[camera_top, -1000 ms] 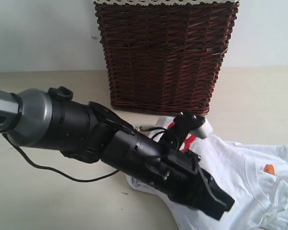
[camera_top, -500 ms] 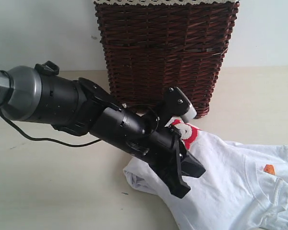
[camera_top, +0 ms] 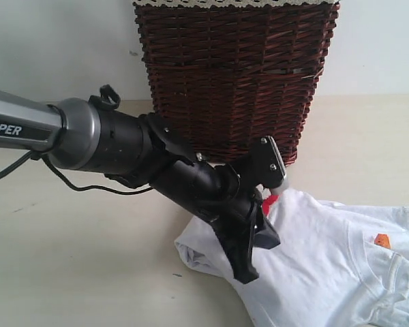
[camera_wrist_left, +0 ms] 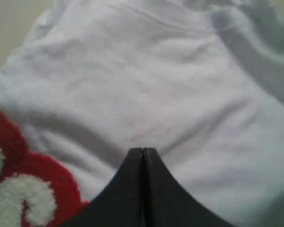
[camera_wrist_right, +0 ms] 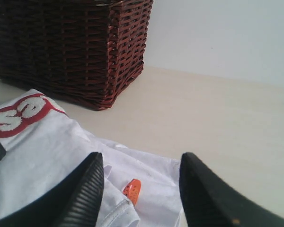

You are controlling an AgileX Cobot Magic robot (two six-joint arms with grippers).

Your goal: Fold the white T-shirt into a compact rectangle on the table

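The left fingers [camera_wrist_left: 132, 189] are pressed together with no cloth seen between them. They point down at the white T-shirt [camera_top: 327, 245] beside its red band [camera_wrist_left: 33, 184], and likely push or steady the rumpled cloth rather than lift it. The right fingers [camera_wrist_right: 80, 194] stand part open and still above the table, away from the orange tag [camera_wrist_right: 131, 190], probably ready to take the collar. The shirt lies crumpled and unfolded at 5 o'clock on the table [camera_top: 88, 272], with the basket [camera_top: 232, 75] at 12. Count: one shirt, one tag, one basket, two arms.
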